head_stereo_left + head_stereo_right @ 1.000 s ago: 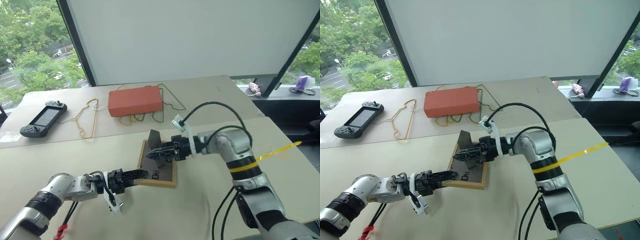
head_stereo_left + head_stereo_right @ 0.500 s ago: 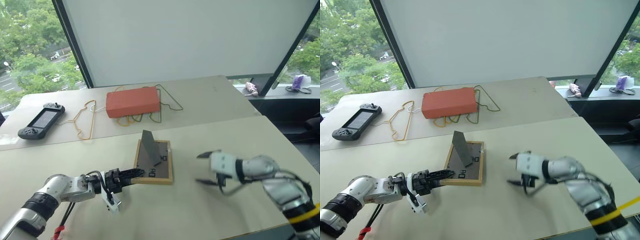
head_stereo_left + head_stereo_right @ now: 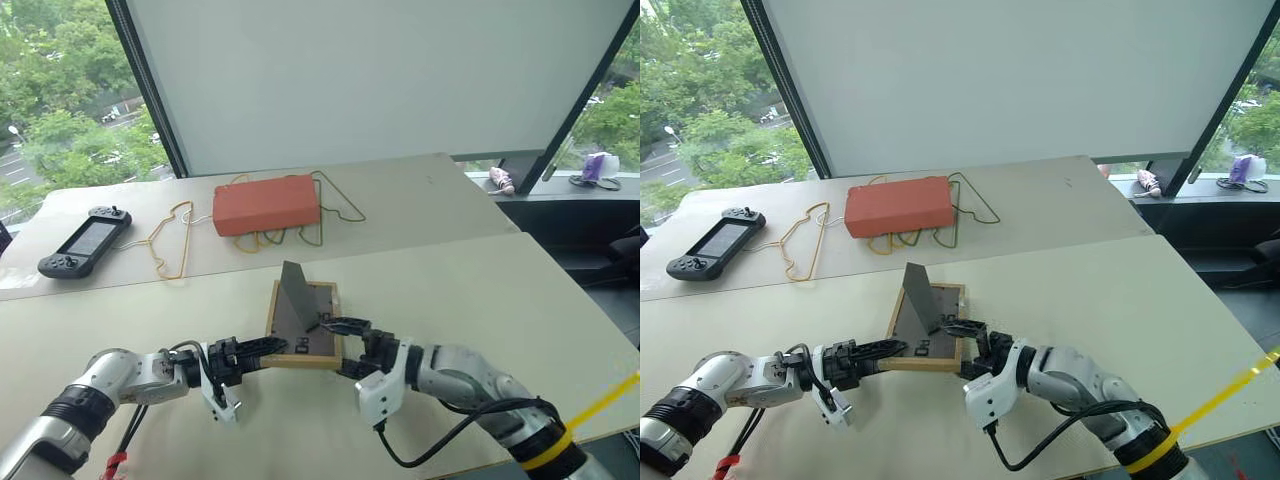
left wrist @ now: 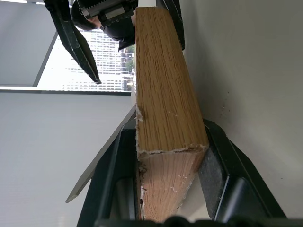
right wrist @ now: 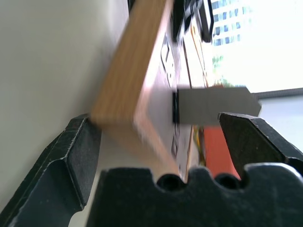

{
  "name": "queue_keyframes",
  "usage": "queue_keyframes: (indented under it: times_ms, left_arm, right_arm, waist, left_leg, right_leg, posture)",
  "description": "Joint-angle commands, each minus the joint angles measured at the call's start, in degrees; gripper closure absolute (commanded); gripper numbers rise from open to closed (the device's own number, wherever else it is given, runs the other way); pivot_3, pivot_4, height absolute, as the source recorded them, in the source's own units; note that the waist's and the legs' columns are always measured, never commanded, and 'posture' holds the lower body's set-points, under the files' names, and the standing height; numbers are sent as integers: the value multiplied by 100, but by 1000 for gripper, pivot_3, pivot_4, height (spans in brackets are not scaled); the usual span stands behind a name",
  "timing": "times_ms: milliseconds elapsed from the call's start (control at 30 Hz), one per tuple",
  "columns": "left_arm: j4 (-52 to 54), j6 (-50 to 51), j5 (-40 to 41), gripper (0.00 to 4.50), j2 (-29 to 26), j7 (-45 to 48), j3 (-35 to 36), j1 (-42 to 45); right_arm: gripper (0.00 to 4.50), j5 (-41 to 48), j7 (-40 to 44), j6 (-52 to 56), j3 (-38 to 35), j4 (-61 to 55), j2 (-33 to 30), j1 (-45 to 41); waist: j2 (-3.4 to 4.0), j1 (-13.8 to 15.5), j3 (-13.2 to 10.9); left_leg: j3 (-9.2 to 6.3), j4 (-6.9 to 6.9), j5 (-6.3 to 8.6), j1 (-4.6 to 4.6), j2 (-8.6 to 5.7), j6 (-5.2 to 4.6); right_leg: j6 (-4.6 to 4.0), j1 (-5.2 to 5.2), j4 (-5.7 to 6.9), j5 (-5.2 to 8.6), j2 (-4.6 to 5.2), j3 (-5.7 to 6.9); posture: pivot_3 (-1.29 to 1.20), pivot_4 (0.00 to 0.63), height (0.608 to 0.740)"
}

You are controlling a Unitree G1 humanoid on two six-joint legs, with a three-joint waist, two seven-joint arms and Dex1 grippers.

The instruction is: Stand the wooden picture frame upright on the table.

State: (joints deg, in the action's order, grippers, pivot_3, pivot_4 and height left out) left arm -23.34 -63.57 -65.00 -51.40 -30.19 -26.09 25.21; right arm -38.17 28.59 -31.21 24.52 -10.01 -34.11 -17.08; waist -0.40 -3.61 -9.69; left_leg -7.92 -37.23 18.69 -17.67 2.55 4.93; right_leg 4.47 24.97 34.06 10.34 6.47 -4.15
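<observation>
The wooden picture frame (image 3: 298, 332) lies face down on the table (image 3: 480, 290), dark back panel up, with its fold-out stand (image 3: 294, 288) raised. My left gripper (image 3: 265, 348) is shut on the frame's near left corner; the left wrist view has the light-wood edge (image 4: 165, 94) clamped between both fingers (image 4: 215, 161). My right gripper (image 3: 338, 347) is open at the frame's near right corner, one finger above the back panel and one at table level. In the right wrist view the frame's edge (image 5: 128, 80) sits between the spread fingers (image 5: 71, 156), apart from them.
An orange-red box (image 3: 268, 203) lies on wire hangers (image 3: 335, 205) at the back of the table. Another wire hanger (image 3: 170, 240) and a handheld game console (image 3: 85, 240) lie at the back left. The table's right side is open surface.
My right gripper let go of the stand, swung out to the right, then came back low with the wrist rolled to the frame's near right corner. The stand stays up. The left gripper held still.
</observation>
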Motion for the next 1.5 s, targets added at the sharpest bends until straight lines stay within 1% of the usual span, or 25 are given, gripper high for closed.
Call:
queue_keyframes:
  times_ms: [33,167,267,300,367,567,600,667,700,733,767,833,867,933,1000,1033,1100,1133,1200,1233,1267,1300,1400,1500]
  left_arm:
    - [-4,-4,170,3326,-54,24,85,29]
    - [23,0,207,3326,-56,58,96,-6]
    - [60,-9,314,3326,-36,102,107,-42]
    - [74,-6,355,3326,-26,129,111,-54]
    - [109,-27,458,3326,-13,179,122,-70]
    - [56,-165,1042,3326,27,449,209,-83]
    - [38,-185,1141,2336,36,501,223,-82]
    - [-32,-20,1586,1833,100,848,314,-93]
    - [3,18,1814,1350,103,1004,380,-133]
    - [37,33,1970,1089,106,1120,435,-167]
    - [215,153,2688,751,25,1355,589,-368]
    - [627,560,3929,751,-129,1899,897,-794]
    - [894,959,4571,751,-176,2182,1104,-1065]
    - [1565,1524,5316,751,-266,2619,1425,-1646]
    - [2270,1953,5665,751,-235,2911,1682,-2196]
    - [2564,2162,5761,751,-172,3031,1805,-2415]
    - [3001,2524,5836,751,14,3249,1939,-2721]
    - [3140,2620,5787,751,142,3346,1944,-2831]
    - [3333,2805,5660,751,382,3491,2004,-2951]
    - [3397,2878,5636,751,478,3565,2032,-2977]
    - [3446,2935,5613,751,557,3633,2077,-2990]
    - [3481,2948,5582,751,624,3704,2107,-2995]
    - [3514,2988,5532,751,794,3859,2196,-2984]
    - [3561,3005,5496,751,937,3997,2281,-2986]
  right_arm:
    - [261,33,-65,-114,-66,-19,10,-137]
    - [1420,127,-32,-109,-120,-3,-35,-109]
    - [2582,81,-24,-108,-121,21,-78,-91]
    - [2841,54,-42,-121,-126,30,-86,-94]
    - [3030,34,-63,-123,-139,38,-94,-92]
    - [3133,29,-132,-166,-205,-15,-131,-117]
    - [3137,44,-128,-170,-218,-19,-139,-127]
    - [3137,136,-136,-196,-298,-43,-168,-185]
    - [3137,187,-136,-209,-341,-64,-193,-197]
    - [3137,221,-133,-216,-367,-78,-210,-202]
    - [3137,587,94,58,-493,-133,-222,-224]
    - [3137,1327,631,635,-706,-274,-285,-322]
    - [3137,1811,947,989,-822,-382,-331,-412]
    - [3137,2710,1514,1845,-1073,-579,-386,-655]
    - [3137,3481,1957,2650,-1319,-696,-429,-982]
    - [3137,3768,2093,2964,-1426,-735,-436,-1147]
    - [3137,4580,2499,3975,-1604,-834,-439,-1526]
    - [3137,5282,2663,5041,-1782,-722,-377,-1958]
    - [3137,6371,2825,6949,-2101,-281,-278,-2783]
    - [3137,6760,2977,7615,-2167,-97,-315,-3054]
    - [3137,6858,3098,7811,-2158,87,-344,-3260]
    - [3137,7160,3149,8527,-2204,363,-344,-3558]
    - [3137,7706,3598,9461,-2211,1122,-330,-4194]
    - [3137,7742,4319,9541,-1766,1443,-509,-4246]
  waist:
    - [0,0,0]
    - [0,4,0]
    - [-1,-2,0]
    - [-1,-3,0]
    - [-2,7,0]
    - [-3,15,0]
    - [-3,15,1]
    - [-3,18,1]
    - [-3,24,1]
    - [-3,35,1]
    - [-4,46,0]
    - [-4,15,0]
    - [-4,-8,-1]
    - [-5,-23,-3]
    - [-9,-18,-6]
    - [-6,-16,-8]
    - [-4,-5,-9]
    - [-4,-1,-9]
    - [3,-24,-15]
    - [5,-21,-16]
    - [4,-11,-15]
    - [5,13,-15]
    - [5,28,-15]
    - [6,42,-15]
  left_leg:
    - [0,0,1,0,0,-3]
    - [0,0,3,6,0,-6]
    - [0,0,4,5,0,-7]
    - [0,0,4,6,0,-7]
    - [0,0,4,6,0,-8]
    - [0,0,5,5,0,-10]
    - [0,0,5,5,0,-9]
    - [0,0,6,12,0,-10]
    - [0,0,9,14,0,-16]
    - [0,1,13,15,0,-24]
    - [0,1,17,23,0,-31]
    - [2,2,20,32,1,-36]
    - [2,1,21,33,1,-38]
    - [2,-1,22,37,5,-41]
    - [1,-5,23,37,6,-43]
    - [1,-5,25,35,6,-45]
    - [1,-3,29,33,5,-52]
    - [2,-3,29,32,5,-53]
    - [1,-3,30,30,6,-54]
    - [2,-5,29,28,5,-54]
    - [1,-4,29,26,6,-54]
    - [0,-3,31,28,9,-57]
    - [0,-3,34,24,10,-62]
    - [0,-3,38,17,10,-69]
  right_leg:
    - [0,0,0,0,0,0]
    - [0,-6,1,0,0,1]
    - [0,-6,0,0,0,0]
    - [0,-5,0,0,0,0]
    - [0,-5,1,0,0,1]
    - [0,-7,0,0,0,1]
    - [0,-7,0,0,1,1]
    - [0,-16,0,0,0,0]
    - [0,-34,-3,0,0,1]
    - [1,-48,-5,1,0,2]
    - [3,-64,-5,4,0,2]
    - [5,-70,-6,5,1,-1]
    - [5,-69,-5,5,1,-1]
    - [4,-61,0,4,0,1]
    - [3,-60,0,3,0,3]
    - [3,-62,-2,4,0,3]
    - [3,-69,-5,4,1,2]
    - [3,-69,-6,4,0,2]
    - [1,-68,-5,5,-2,3]
    - [-2,-66,-3,3,-2,1]
    - [-5,-65,-1,2,-3,4]
    - [-7,-66,-1,3,-7,6]
    - [-9,-65,-4,5,-7,7]
    - [-8,-60,-3,5,-7,8]
  posture:
    - [0,150,740]
    - [0,150,740]
    - [0,150,740]
    - [0,150,740]
    - [0,150,740]
    - [0,150,740]
    - [0,150,740]
    - [0,150,740]
    - [0,150,740]
    - [0,150,740]
    - [0,150,740]
    - [0,150,740]
    - [0,150,740]
    - [0,150,740]
    - [0,150,740]
    - [0,150,740]
    - [0,150,740]
    - [0,150,740]
    - [0,150,740]
    - [0,150,740]
    - [0,150,740]
    - [0,150,740]
    - [0,150,740]
    - [0,150,740]
